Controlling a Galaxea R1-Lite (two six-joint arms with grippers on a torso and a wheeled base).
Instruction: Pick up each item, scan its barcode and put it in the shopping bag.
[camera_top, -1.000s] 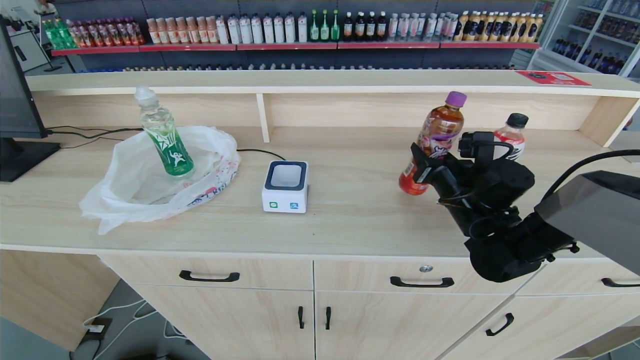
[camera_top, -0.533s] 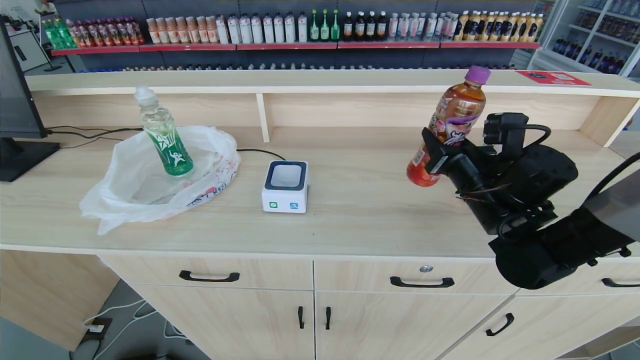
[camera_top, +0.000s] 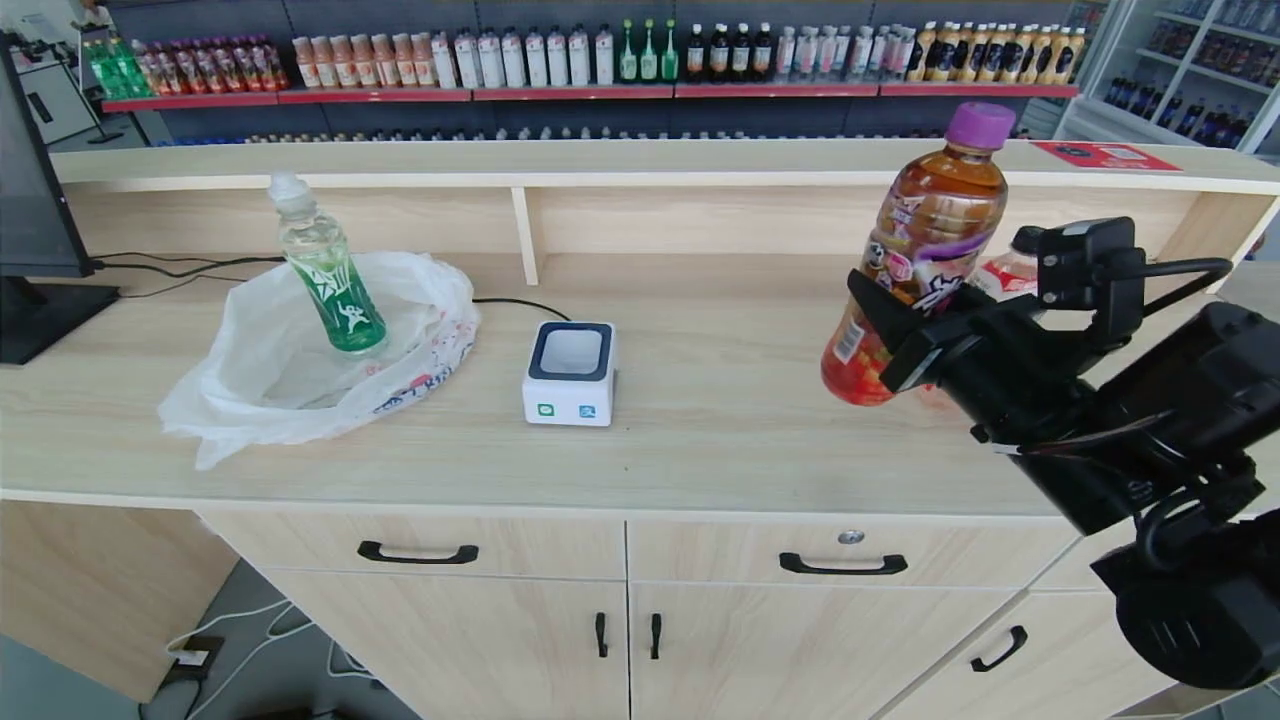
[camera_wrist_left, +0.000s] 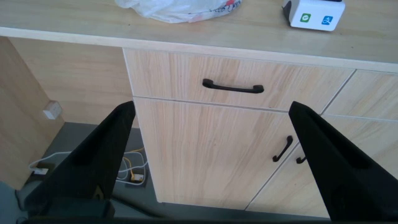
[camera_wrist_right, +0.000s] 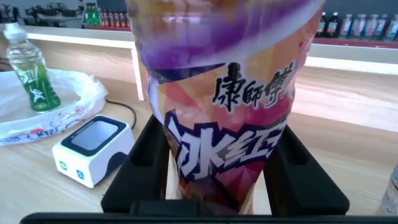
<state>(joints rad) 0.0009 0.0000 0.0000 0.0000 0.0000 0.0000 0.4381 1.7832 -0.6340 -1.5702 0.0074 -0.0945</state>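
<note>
An amber tea bottle (camera_top: 920, 250) with a purple cap hangs tilted above the right side of the counter, and my right gripper (camera_top: 925, 330) is shut on its lower body. Up close, the tea bottle (camera_wrist_right: 224, 106) sits between two black fingers (camera_wrist_right: 140, 158). The white barcode scanner (camera_top: 571, 372) stands mid-counter, also visible as the scanner (camera_wrist_right: 93, 149) beyond the bottle. A green-labelled bottle (camera_top: 325, 265) stands upright in the white shopping bag (camera_top: 300, 350) at the left. My left gripper (camera_wrist_left: 211, 155) hangs open below the counter, in front of the drawers.
A bottle with a black cap and red label (camera_top: 1010, 270) stands on the counter behind my right gripper. A dark monitor (camera_top: 35, 220) stands at the far left, with cables along the back. A raised back shelf (camera_top: 620, 165) borders the counter.
My right gripper has lifted the tea bottle off the counter, up and slightly right, closer to the head camera. The bag, green bottle and scanner have not moved.
</note>
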